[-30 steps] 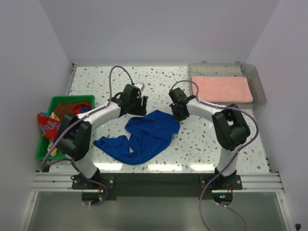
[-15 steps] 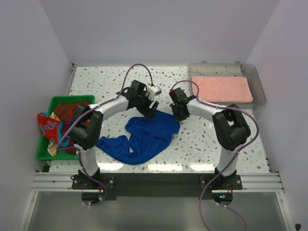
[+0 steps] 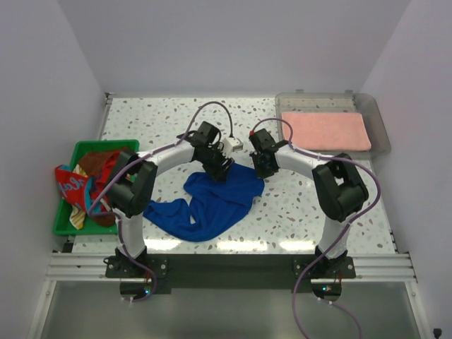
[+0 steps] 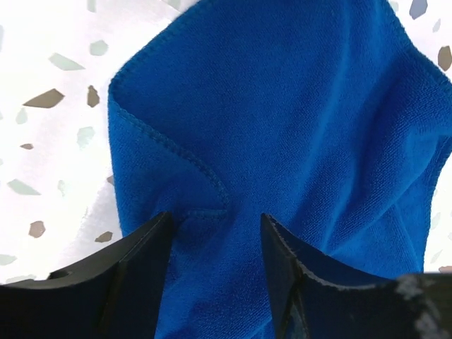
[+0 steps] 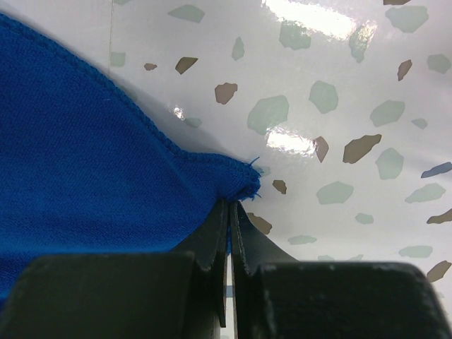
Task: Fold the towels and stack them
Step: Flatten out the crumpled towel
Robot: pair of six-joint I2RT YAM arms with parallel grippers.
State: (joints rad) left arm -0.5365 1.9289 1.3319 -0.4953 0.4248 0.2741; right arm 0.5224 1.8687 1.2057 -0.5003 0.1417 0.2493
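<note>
Royal blue towel [image 3: 212,201] crumpled, hem folded; right tool [image 5: 229,206] pinching corner; left tool [image 4: 215,220] spread astride fold.

Speckled desk [image 3: 296,205] with two containers
A green basket [image 3: 92,145] is set at the left edge; a clear tray [image 3: 314,102] is placed in the far right corner, well apart.

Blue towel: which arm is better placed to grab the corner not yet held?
Left. The left end effector stands open astride a folded corner of the blue towel; the right end effector is shut on another corner.
</note>
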